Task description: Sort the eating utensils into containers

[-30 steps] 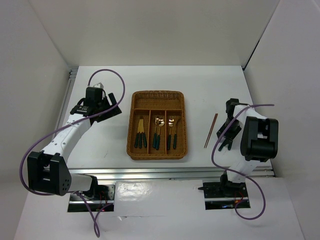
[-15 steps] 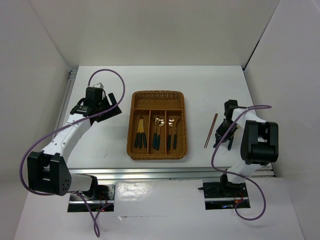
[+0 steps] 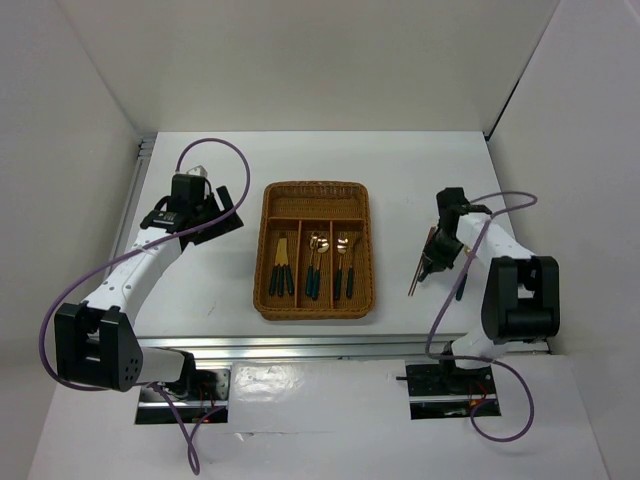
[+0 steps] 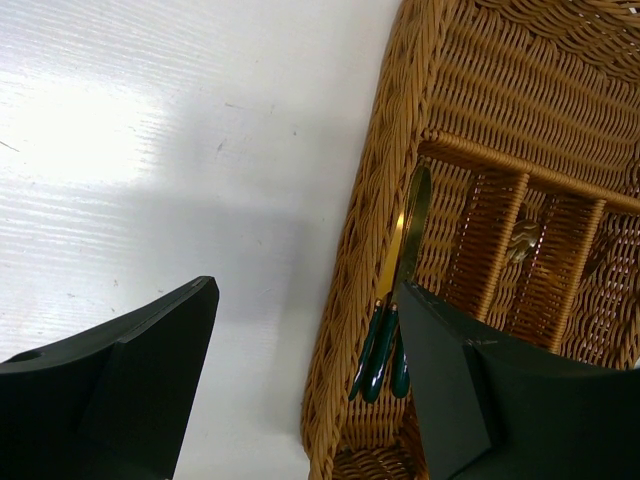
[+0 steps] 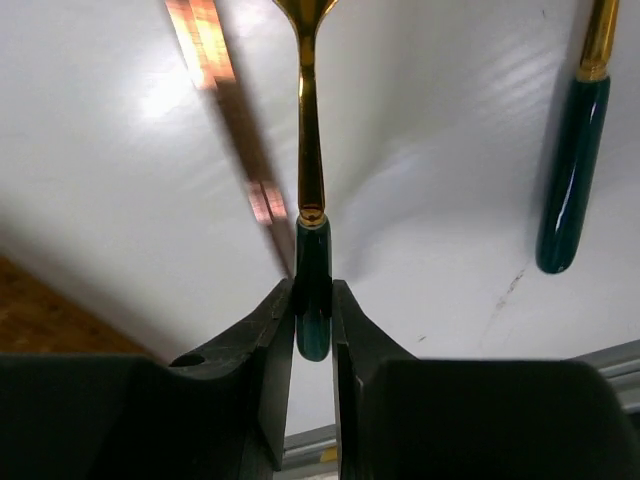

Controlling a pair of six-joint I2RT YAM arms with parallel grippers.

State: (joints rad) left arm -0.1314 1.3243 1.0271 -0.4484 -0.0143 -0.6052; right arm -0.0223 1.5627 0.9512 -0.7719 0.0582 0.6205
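Pinching green-handled utensil (image 5: pixel 311 190) in right gripper (image 5: pixel 312 296) | left gripper (image 4: pixel 305 290) spread wide beside wicker tray (image 4: pixel 385 150)

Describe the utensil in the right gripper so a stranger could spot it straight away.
Start at the wicker cutlery tray mid-table and look right to the right gripper. Pinched there is a utensil with a dark green handle and slim gold neck. Unlike the all brown-gold chopsticks on one side and the green-handled utensil lying free on the other, it is gripped.
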